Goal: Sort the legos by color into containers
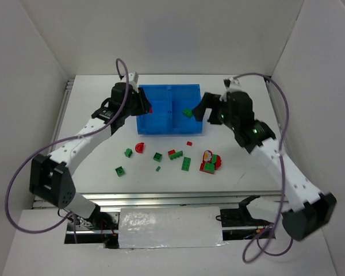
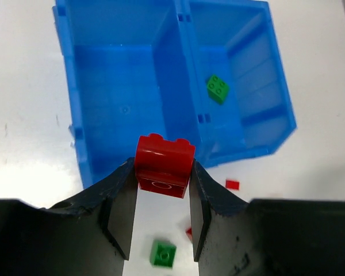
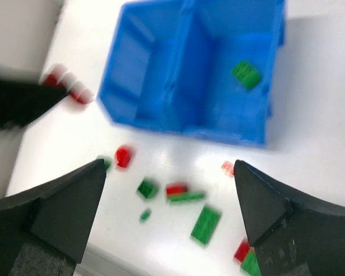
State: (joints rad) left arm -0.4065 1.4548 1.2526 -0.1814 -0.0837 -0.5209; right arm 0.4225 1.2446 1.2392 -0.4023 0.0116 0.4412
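Note:
The blue tray [image 1: 161, 129] stands at the back middle of the table, with one green brick [image 1: 187, 112] in its right compartment, also seen in the left wrist view [image 2: 218, 89] and the right wrist view [image 3: 246, 75]. My left gripper [image 2: 163, 172] is shut on a red brick [image 2: 164, 164] just above the tray's near left edge [image 2: 83, 167]. My right gripper [image 3: 169, 190] is open and empty, above the table beside the tray's right side [image 1: 202, 112]. Several red and green bricks lie in front of the tray, among them a red curved piece [image 1: 140, 147] and a joined red-green cluster [image 1: 209, 162].
White walls stand close on the left, right and back. A metal rail [image 1: 161, 198] runs along the near table edge. Loose bricks spread from the left green one [image 1: 120, 171] to the cluster on the right.

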